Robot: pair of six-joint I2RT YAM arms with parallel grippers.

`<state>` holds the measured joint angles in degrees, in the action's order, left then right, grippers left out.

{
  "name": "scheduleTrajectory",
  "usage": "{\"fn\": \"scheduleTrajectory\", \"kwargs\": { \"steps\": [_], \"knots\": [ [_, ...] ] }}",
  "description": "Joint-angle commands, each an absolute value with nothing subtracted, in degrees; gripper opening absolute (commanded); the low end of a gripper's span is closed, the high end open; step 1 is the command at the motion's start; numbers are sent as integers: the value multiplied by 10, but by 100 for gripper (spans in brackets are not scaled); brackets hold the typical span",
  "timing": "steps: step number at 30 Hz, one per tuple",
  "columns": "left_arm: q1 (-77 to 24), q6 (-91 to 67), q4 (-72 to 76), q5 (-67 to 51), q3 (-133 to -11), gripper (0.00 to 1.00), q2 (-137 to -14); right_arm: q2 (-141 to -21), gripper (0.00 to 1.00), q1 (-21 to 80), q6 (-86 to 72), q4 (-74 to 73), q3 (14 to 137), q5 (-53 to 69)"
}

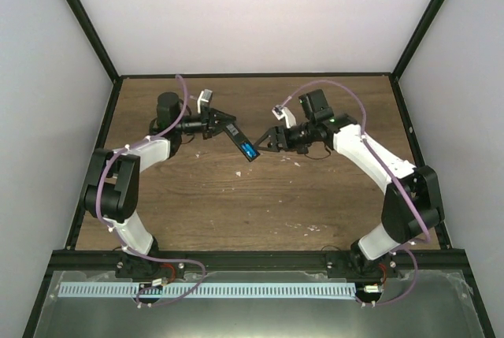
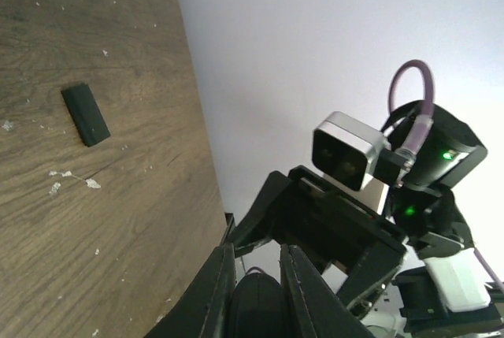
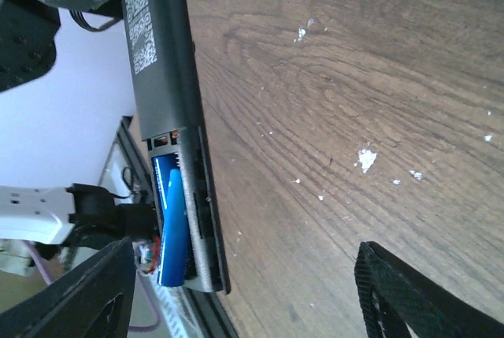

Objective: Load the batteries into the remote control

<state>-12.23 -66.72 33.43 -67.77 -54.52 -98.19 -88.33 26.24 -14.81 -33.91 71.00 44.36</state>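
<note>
Two white walls [image 1: 39, 117] flank my speckled wood table [image 1: 236, 220]. Left gripper [image 1: 214, 124] clenches the remote control [image 1: 240, 141] aloft, right gripper [image 1: 266, 143] gaping beside it. Right wrist shows me a battery [image 3: 169, 224] seated inside; left wrist, a black cover [image 2: 85, 115].

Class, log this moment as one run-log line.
left gripper: shut on remote control | right gripper: open, at its battery end | battery: blue, in open compartment | cover: lying on table

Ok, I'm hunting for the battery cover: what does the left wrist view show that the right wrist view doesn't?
Only the left wrist: the small black cover lying flat on the table, and the right arm's camera. Only the right wrist: the open bay of the remote control with a blue battery inside. Both: the wooden table with pale specks.
</note>
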Motion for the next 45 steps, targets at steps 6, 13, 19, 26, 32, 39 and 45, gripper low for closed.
{"fn": "scheduleTrajectory", "kwargs": {
  "steps": [6,13,19,26,32,39,45],
  "knots": [
    [-124,-721,336,-681,-522,0,-951,-868,72,228,-216,-259,696,568],
    [-124,-776,390,-680,-510,0,-947,-897,72,226,-236,-281,701,637],
    [-127,-798,404,-684,-515,0,-941,-913,72,226,-236,-291,701,687],
    [-129,-813,425,-685,-518,0,-946,-924,69,227,-237,-296,692,738],
    [-130,-817,435,-682,-524,0,-950,-923,65,227,-239,-280,692,765],
    [-133,-828,448,-678,-523,0,-955,-928,56,227,-197,-309,702,767],
    [-138,-837,455,-672,-524,0,-956,-932,50,231,-144,-344,717,751]
  ]
}}
